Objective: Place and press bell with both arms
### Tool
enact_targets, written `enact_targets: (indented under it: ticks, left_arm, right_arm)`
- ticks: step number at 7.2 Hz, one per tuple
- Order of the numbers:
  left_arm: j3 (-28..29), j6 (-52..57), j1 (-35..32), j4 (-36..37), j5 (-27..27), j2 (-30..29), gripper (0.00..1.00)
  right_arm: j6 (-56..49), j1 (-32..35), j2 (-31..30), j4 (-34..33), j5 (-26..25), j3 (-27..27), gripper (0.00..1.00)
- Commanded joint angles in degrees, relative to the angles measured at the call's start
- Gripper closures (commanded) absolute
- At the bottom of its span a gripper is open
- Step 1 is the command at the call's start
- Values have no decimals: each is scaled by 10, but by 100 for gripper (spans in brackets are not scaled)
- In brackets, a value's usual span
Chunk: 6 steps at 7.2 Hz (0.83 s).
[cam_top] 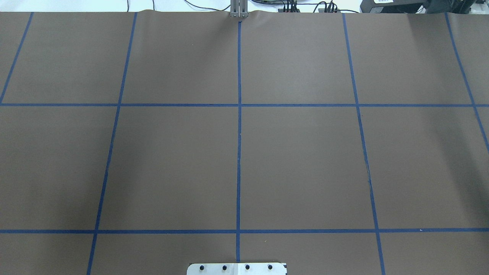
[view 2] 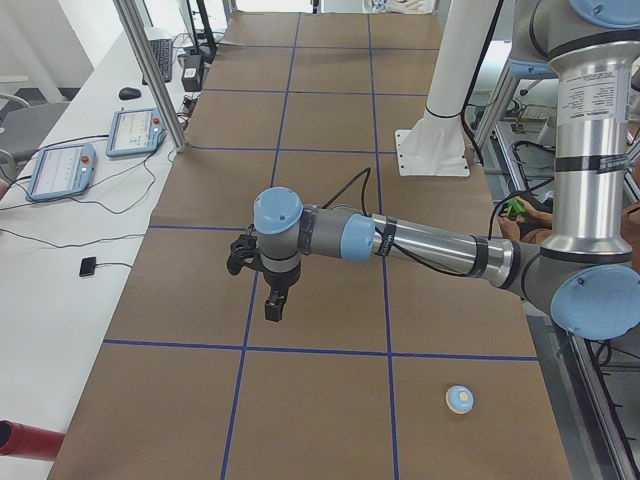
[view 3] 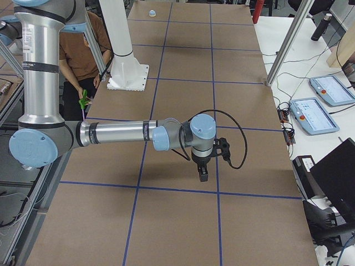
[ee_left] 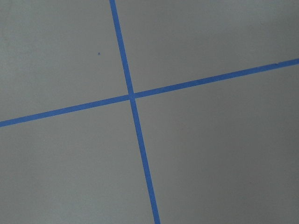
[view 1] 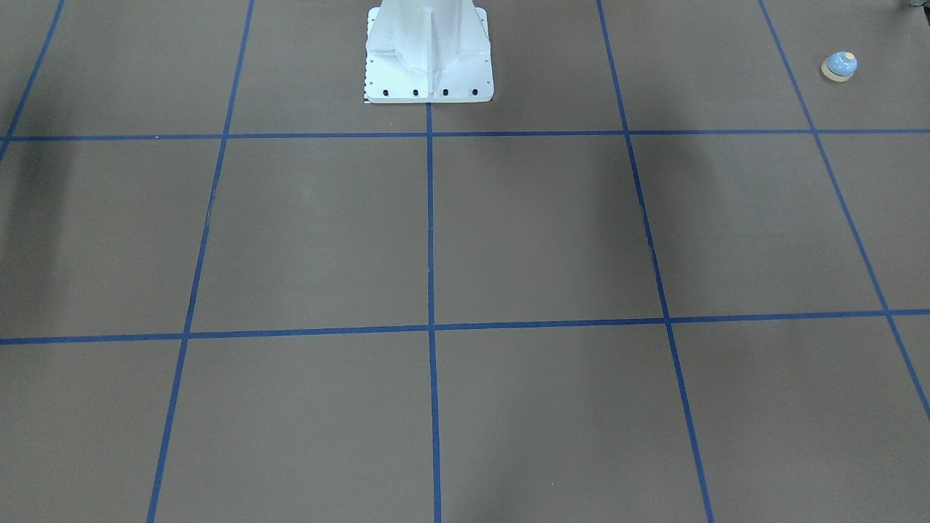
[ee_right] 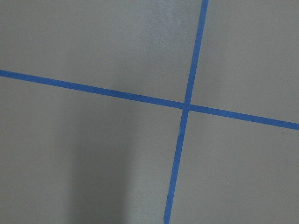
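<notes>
1. You find the bell (view 1: 839, 66) upright on the table (view 1: 552, 232), at the end on the robot's left and in the squares along the robot's side; it is well apart from both grippers and nothing touches it
2. The left arm (view 2: 430, 245) stretches out level over the table with the left gripper (view 2: 275, 308) pointing straight down, clear of the surface; its wrist camera sees only a crossing of the blue tape lines (cam_top: 239, 152); you can read this as a neutral ready pose, fingers kept off the paper
3. The right arm (view 3: 116, 133) holds a matching pose, the right gripper (view 3: 203, 175) hanging above the table with nothing under it
4. You cannot tell whether either gripper is spread or closed; they show only in the side views, and neither wrist view shows any fingers
5. The task looks unstarted; the left arm is nearer the bell, so it probably fetches it; the overhead view misses the bell
6. A label (view 2: 585, 100) on the left arm's upright tube is too small to read; the teach pendants (view 2: 60, 170) show nothing legible; no brand shows on the bell
</notes>
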Motion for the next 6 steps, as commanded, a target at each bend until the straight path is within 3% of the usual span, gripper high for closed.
enact_targets:
  ticks: [1, 6]
  left_arm:
    - [-2, -1, 0, 0, -1, 0, 0]
    - [-5, 2, -1, 0, -1, 8, 1]
  right_arm:
    - [0, 0, 0, 0, 0, 0, 0]
    - [-4, 0, -3, 18, 18, -3, 0]
